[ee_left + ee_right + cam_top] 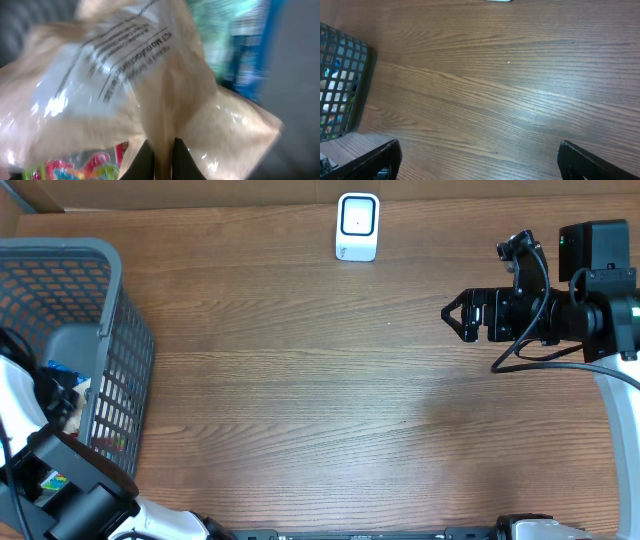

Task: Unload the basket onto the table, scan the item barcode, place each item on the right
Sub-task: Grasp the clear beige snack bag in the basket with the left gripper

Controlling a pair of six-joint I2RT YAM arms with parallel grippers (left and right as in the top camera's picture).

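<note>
The item is a tan, glossy plastic bag (165, 90) with a clear printed panel. It fills the left wrist view, and no barcode shows on it. My left gripper (162, 145) is shut on a fold of this bag, both black fingers pinching it. In the overhead view the left arm (40, 405) reaches down into the grey basket (112, 290), and its fingers are hidden there. The white scanner (357, 226) stands at the table's far edge. At the right, my right gripper (455, 315) hangs open over bare wood with nothing between its fingers (385, 157).
Other packets lie in the basket under the bag: a colourful one (75, 167) and a blue-green one (245, 45). The basket's mesh wall (342, 85) shows at the left of the right wrist view. Wooden tabletop (330, 400) spreads between basket and right arm.
</note>
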